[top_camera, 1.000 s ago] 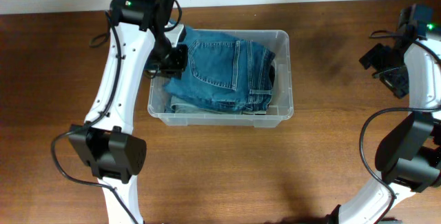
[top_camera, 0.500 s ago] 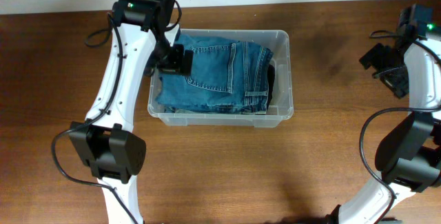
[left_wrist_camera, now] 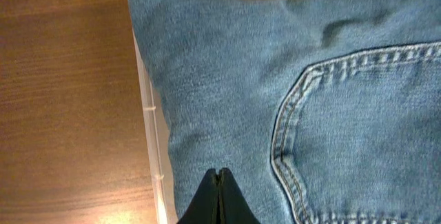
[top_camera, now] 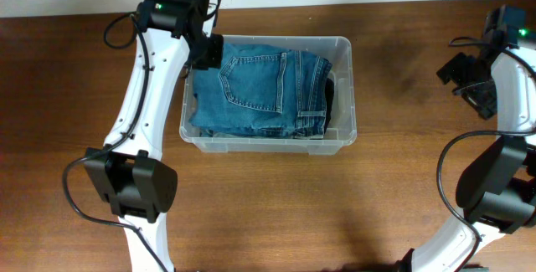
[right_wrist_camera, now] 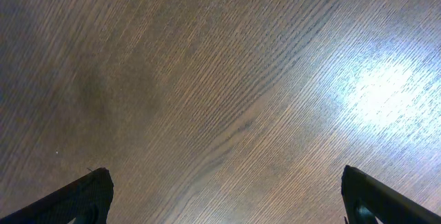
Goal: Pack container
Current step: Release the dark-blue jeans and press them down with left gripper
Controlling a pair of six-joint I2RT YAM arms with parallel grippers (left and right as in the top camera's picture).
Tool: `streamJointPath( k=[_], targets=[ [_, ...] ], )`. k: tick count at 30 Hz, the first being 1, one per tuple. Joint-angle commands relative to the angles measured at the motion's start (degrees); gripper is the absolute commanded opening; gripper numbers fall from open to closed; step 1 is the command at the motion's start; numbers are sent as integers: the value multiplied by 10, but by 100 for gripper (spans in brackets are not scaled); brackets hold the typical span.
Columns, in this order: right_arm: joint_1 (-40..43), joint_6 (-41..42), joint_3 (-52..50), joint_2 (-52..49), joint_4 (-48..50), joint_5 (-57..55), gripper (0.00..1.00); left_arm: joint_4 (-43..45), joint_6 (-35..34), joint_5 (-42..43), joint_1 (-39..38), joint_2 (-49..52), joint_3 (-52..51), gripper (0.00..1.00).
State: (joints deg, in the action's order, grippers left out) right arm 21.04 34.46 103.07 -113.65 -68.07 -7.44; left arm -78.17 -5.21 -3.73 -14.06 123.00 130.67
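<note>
We find the folded jeans (top_camera: 264, 88) already lying inside the container (top_camera: 268, 144), which stands on the table (top_camera: 276, 213) between our arms and nearer the left one, so the packing looks largely done; we see nothing else waiting outside it. Our left gripper (left_wrist_camera: 219, 177) sits over the far left corner of the denim, jaws pinched together on nothing, while our right gripper (right_wrist_camera: 224, 182) hangs spread wide and empty over bare wood, well apart from the bin. We judge that little is left beyond drawing the left arm clear

Floor of the container (top_camera: 268, 144) out of sight under jeans (top_camera: 260, 88)
</note>
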Motion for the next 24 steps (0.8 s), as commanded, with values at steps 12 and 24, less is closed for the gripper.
streamJointPath(
  k=[12,24],
  targets=[
    [4,5,0,-3,0,-7,98,16,5,1,3,108,-3,1],
    [4,5,0,-3,0,-7,98,36,-14,78,-21,172,-3,1]
  ],
)
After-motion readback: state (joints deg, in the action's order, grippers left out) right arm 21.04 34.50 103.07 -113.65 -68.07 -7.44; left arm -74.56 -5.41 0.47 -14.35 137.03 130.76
